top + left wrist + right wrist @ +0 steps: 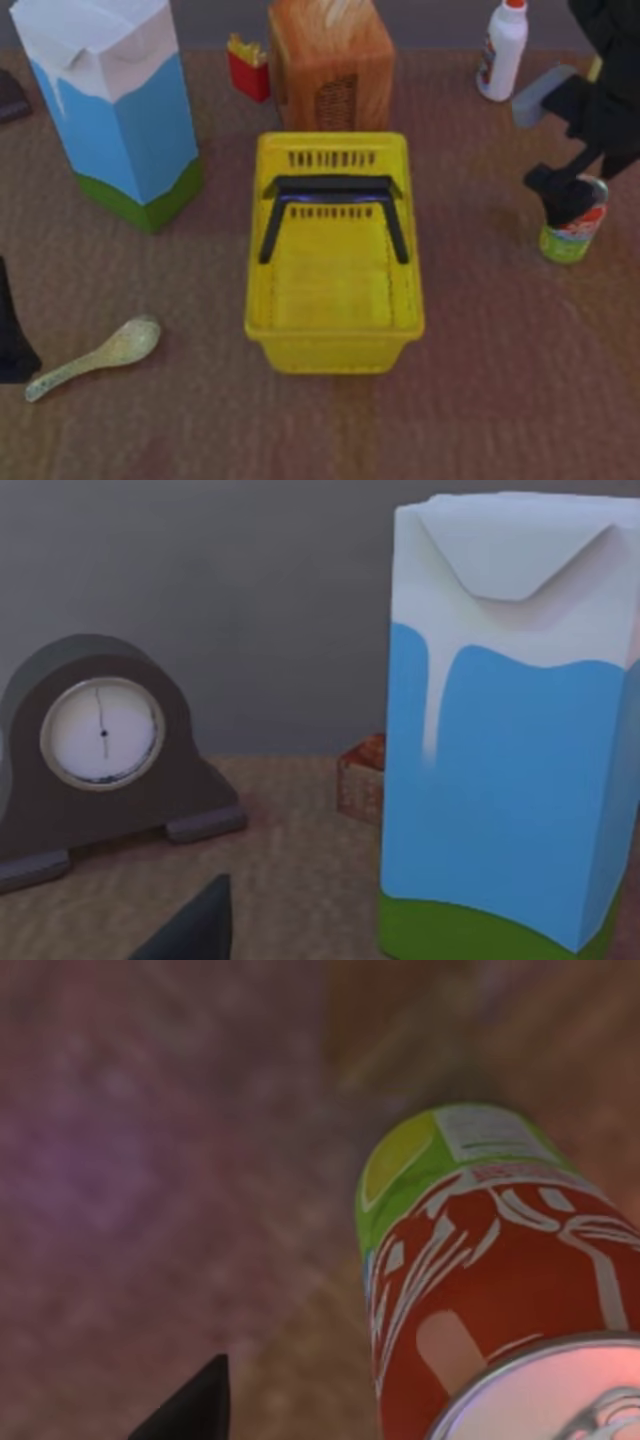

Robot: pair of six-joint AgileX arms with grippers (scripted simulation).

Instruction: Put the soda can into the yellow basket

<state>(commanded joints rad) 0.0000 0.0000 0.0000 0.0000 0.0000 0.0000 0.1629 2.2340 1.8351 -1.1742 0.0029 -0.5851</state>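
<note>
Brown tabletop is carrying the yellow basket [335, 300] — the soda can [574, 232] is standing upright well to its right, the right gripper [566, 198] hanging over it; finger state unclear.

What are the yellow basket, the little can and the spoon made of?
The yellow basket looks like smooth moulded plastic: one bright colour, with slots in its walls. The soda can looks like printed metal, since its silver top shines in the right wrist view. The spoon is pale green with speckles, maybe glazed ceramic or plastic; I can't tell which.
</note>
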